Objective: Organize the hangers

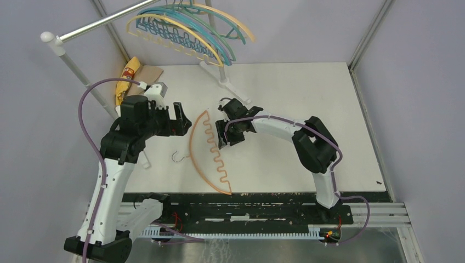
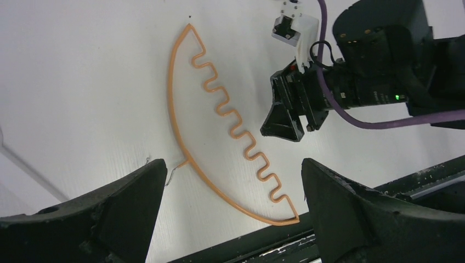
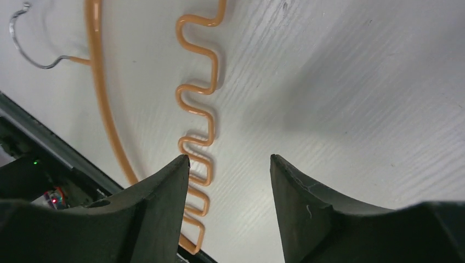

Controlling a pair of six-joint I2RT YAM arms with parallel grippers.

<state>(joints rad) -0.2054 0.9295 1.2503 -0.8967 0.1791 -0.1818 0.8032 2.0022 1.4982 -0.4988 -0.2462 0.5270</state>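
Note:
One orange hanger (image 1: pixel 193 143) lies flat on the white table between the two arms, its metal hook (image 1: pixel 177 158) pointing left. Several teal, blue, green and yellow hangers (image 1: pixel 186 27) hang on the rack pole at the back. My left gripper (image 1: pixel 183 121) is open and empty, just left of the orange hanger's far end. In the left wrist view it (image 2: pixel 233 164) hovers above the hanger (image 2: pixel 190 159). My right gripper (image 1: pixel 224 139) is open and empty at the hanger's wavy bar. In the right wrist view it (image 3: pixel 229 159) straddles that bar (image 3: pixel 197 49).
The silver rack pole (image 1: pixel 104 22) crosses the back left on a white upright (image 1: pixel 82 76); a white rack foot (image 1: pixel 227 82) lies at the back centre. A yellow and tan cloth (image 1: pixel 129 76) sits at the back left. A black rail (image 1: pixel 236 200) runs along the near edge.

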